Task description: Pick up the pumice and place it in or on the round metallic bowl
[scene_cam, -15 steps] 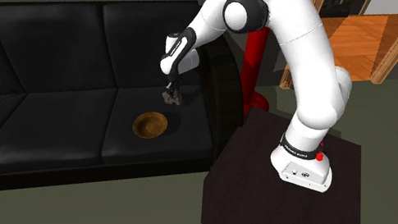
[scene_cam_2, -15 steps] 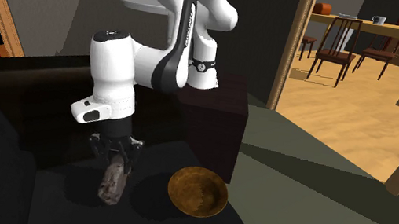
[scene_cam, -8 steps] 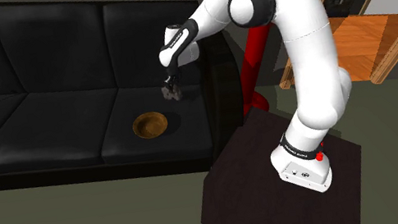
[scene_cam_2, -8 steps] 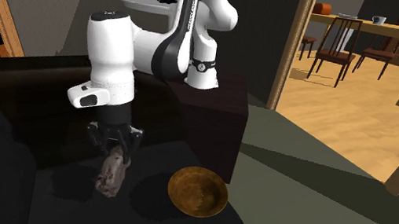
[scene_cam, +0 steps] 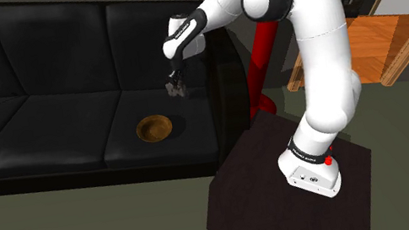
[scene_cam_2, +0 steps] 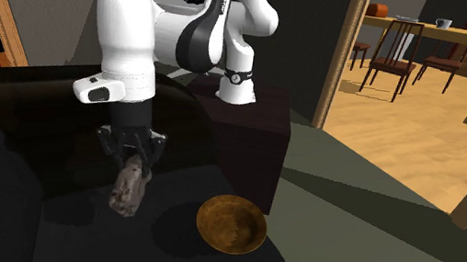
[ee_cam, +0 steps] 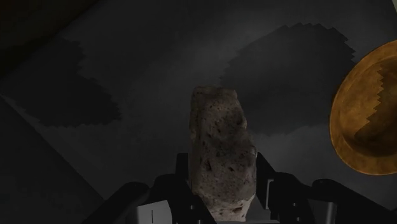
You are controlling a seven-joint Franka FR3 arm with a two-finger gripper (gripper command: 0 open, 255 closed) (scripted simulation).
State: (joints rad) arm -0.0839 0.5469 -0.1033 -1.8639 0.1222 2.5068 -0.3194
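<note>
Pinching pumice (scene_cam_2: 128,191), hand (scene_cam_2: 131,166) hangs above black sofa (scene_cam_2: 68,245) (stone's top hidden in grip); brown bowl (scene_cam_2: 230,224) near.

Nothing here that I can actually read.
The dark band (scene_cam: 307,155) round the foot of the white arm (scene_cam: 321,47) carries a row of small pale marks. A dark ring (scene_cam_2: 232,78) on the arm, seen in the second exterior view, bears a tiny pale mark too. Neither comes clear as letters or numbers.
</note>
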